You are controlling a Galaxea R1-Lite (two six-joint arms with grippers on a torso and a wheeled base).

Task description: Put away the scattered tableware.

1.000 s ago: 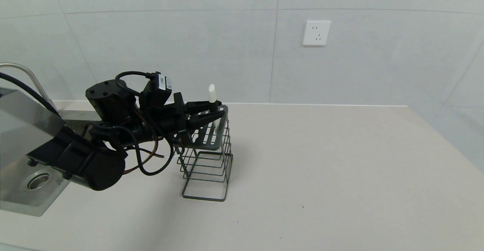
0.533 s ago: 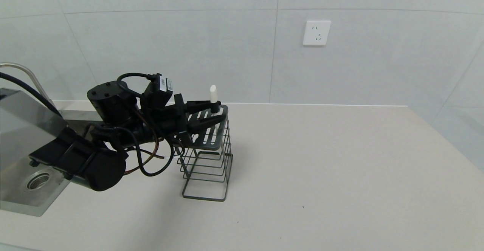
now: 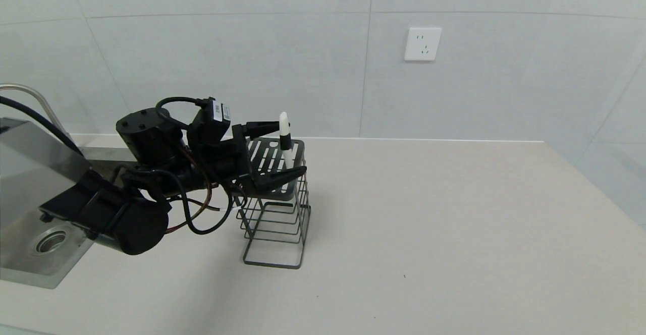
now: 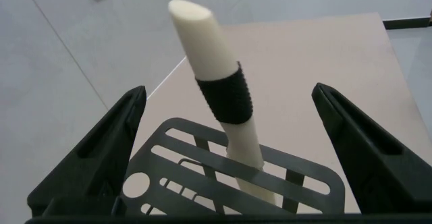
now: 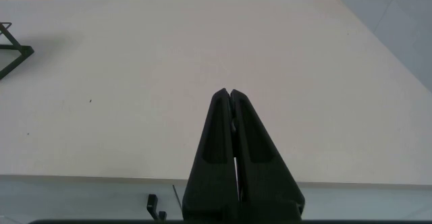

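When pulling back from rack (image 3: pixel 265 161), draw straight out, no sideways brush: left gripper (image 3: pixel 291 146) wide open, flanking slotted utensil (image 3: pixel 283 121), holding nothing. Right gripper (image 5: pixel 231 99) closed, empty.

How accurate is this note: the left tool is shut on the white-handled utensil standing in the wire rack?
Not quite. The left tool is open, not shut: the left wrist view shows its fingers spread well apart on either side of the white-handled utensil, clear of it. The utensil does stand in the wire rack.

On counter (image 3: pixel 429 224), rack (image 3: pixel 275 226) right of sink (image 3: pixel 30 219), utensil (image 3: pixel 284 132) in its top slot.
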